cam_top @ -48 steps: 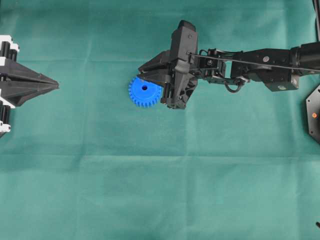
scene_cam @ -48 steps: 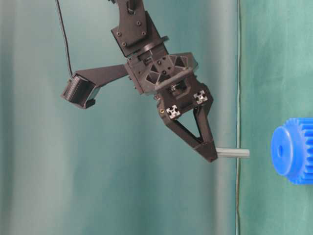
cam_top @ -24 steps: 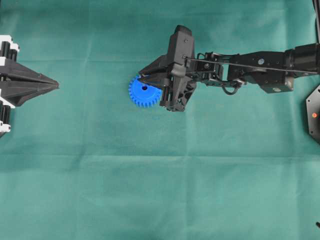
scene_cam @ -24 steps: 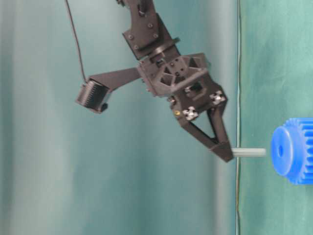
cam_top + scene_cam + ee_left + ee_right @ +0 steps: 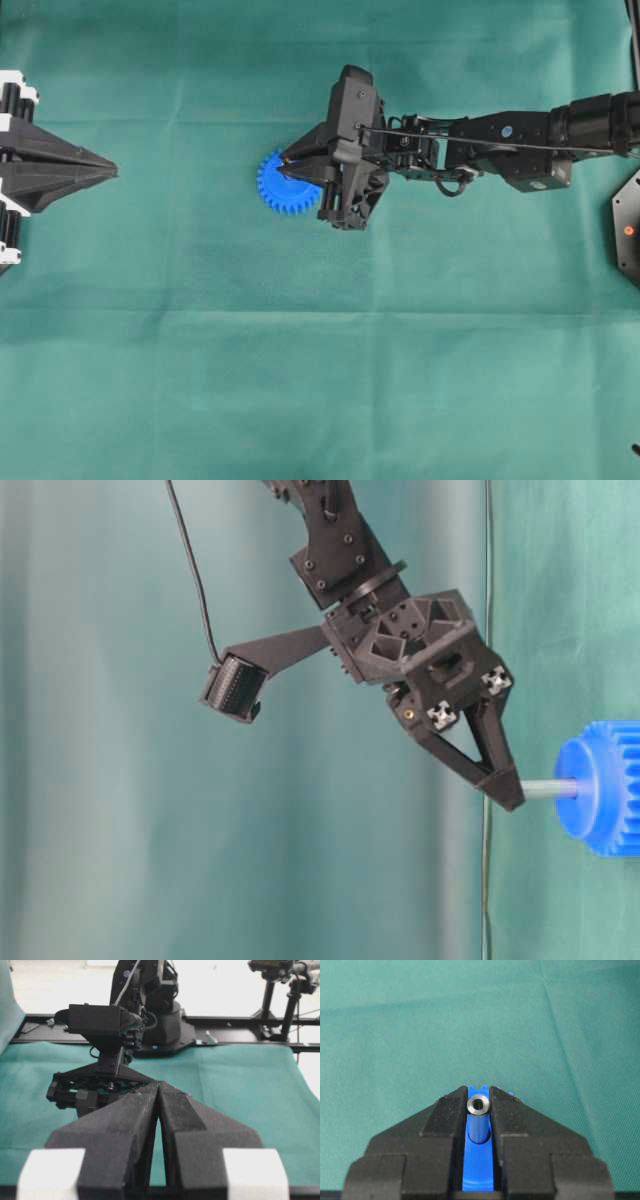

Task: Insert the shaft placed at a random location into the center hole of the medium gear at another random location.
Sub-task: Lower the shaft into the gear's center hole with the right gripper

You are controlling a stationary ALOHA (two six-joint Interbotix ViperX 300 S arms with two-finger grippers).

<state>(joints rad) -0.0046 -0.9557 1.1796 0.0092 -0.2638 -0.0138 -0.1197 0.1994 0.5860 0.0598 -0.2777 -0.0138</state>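
The blue medium gear (image 5: pixel 284 187) lies flat on the green cloth left of centre. My right gripper (image 5: pixel 287 163) hangs over it, shut on the shaft (image 5: pixel 550 789), a small silver pin held upright. In the table-level view the shaft's lower end meets the gear (image 5: pixel 600 787) at its face, where the center hole is; the hole itself is hidden. In the right wrist view the shaft's ring-shaped top (image 5: pixel 478 1104) sits between the fingertips (image 5: pixel 451 1110) with blue gear (image 5: pixel 478 1170) below. My left gripper (image 5: pixel 112 172) rests at the far left, shut and empty, its tips (image 5: pixel 159 1084) touching.
Green cloth (image 5: pixel 320 380) covers the whole table. A black mount (image 5: pixel 628 228) sits at the right edge. The right arm (image 5: pixel 500 140) stretches in from the right. In the left wrist view the right arm's base (image 5: pixel 150 1015) stands at the far side.
The right gripper has moved left and down with the shaft. The pin's tip, earlier apart from the gear, now meets the gear's face. The left gripper has not moved.
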